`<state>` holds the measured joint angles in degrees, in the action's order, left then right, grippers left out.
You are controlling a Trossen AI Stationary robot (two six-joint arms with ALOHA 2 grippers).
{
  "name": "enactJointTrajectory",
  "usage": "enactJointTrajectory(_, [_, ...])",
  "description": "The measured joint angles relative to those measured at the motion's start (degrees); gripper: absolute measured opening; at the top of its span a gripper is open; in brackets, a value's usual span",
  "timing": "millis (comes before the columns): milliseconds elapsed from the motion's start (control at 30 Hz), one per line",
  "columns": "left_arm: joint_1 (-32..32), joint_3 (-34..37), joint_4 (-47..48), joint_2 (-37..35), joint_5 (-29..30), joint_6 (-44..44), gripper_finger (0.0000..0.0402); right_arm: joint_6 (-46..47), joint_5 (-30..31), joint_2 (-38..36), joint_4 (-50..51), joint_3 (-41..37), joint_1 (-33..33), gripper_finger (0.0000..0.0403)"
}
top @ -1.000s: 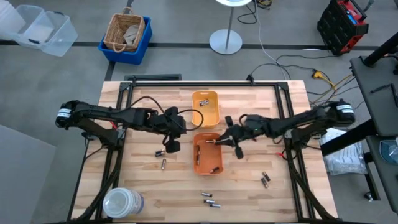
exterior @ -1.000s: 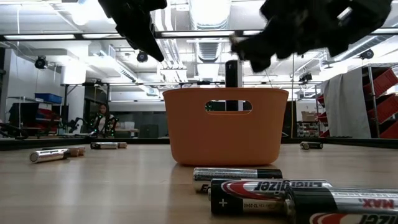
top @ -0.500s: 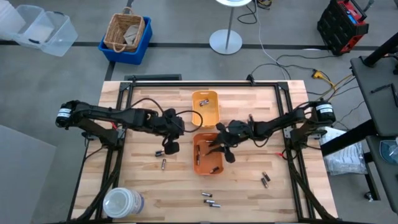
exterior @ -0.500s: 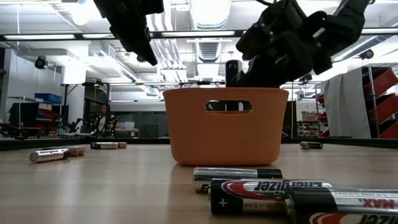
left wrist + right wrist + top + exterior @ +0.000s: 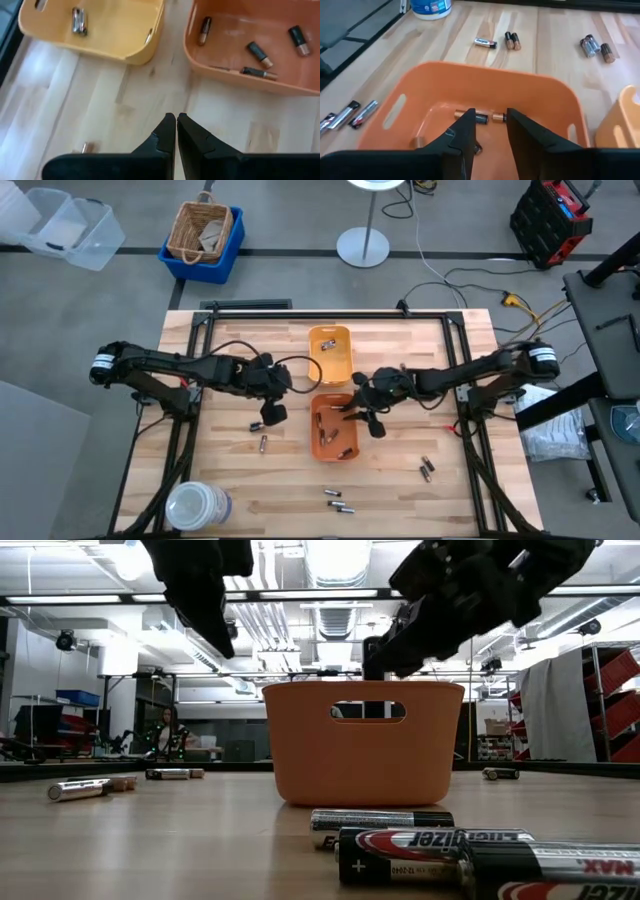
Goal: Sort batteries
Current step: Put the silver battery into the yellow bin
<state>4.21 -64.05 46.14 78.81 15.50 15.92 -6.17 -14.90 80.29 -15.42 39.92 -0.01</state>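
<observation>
Wooden table carries the batteries: I see several inside the orange tray, others scattered around it. Right gripper hovers over that tray, jaws slightly spread and empty. Left gripper hangs beside the tray, jaws pressed together.

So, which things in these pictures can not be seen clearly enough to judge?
- Battery count inside the orange tray: too small from above; in the low view its wall hides the inside; the right tool covers part.
- Lettering on most of the batteries on the table: too small from above; only the nearest ones can be read in the low view.
- Battery by the left tool: its end peeks out, the rest is behind the tool's body.
</observation>
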Motion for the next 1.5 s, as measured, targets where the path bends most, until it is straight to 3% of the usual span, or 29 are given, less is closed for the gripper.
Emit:
enactJointTrajectory(100, [0.1, 0.0, 1.9, 0.0, -0.8, 2.8, 0.0, 0.1, 0.0, -3.3, 4.7, 0.0, 0.0, 0.0088])
enactJointTrajectory(267, [0.8, 0.0, 7.4, 0.0, -8.3, 11.4, 0.0, 0.1, 0.1, -8.0, 10.6, 0.0, 0.0, 0.0074])
enactJointTrajectory(433, [3.0, 0.0, 11.5, 0.0, -9.8, 23.6, 0.0, 0.1, 0.1, -10.2, 13.2, 0.0, 0.0, 0.0066])
enactJointTrajectory(633, [6.7, 0.0, 11.9, 0.0, -13.3, 36.3, 0.0, 0.5, 4.1, -10.9, 15.4, 0.0, -0.1, 0.0078])
enactJointTrajectory(733, [8.8, 0.0, 11.4, 0.0, -13.9, 38.5, 0.0, 0.6, 5.7, -11.4, 17.1, -0.1, -0.1, 0.009])
enactJointTrajectory(867, [11.2, 0.0, 6.9, 0.0, -15.0, 34.4, 0.0, 1.0, 6.2, -12.3, 18.2, -0.1, -0.1, 0.0104])
enactJointTrajectory(1033, [15.6, 0.0, -11.8, 1.8, -12.7, 22.2, 0.0, 1.7, 6.3, -13.5, 19.8, -0.1, -0.1, 0.0117])
enactJointTrajectory(1167, [20.7, 0.0, -23.0, 5.6, -7.3, 10.6, 0.0, 3.7, 6.4, -15.6, 21.5, -0.1, 0.3, 0.0125])
enactJointTrajectory(1300, [24.3, -0.3, -25.1, 10.2, 1.7, 7.7, 0.0008, 5.1, 6.3, -18.9, 23.4, -0.1, 1.8, 0.0132])
enactJointTrajectory(1500, [25.5, -5.3, -25.2, 18.6, 3.9, 9.0, 0.0039, 5.8, 6.2, -22.7, 24.6, -0.3, 5.4, 0.0136])
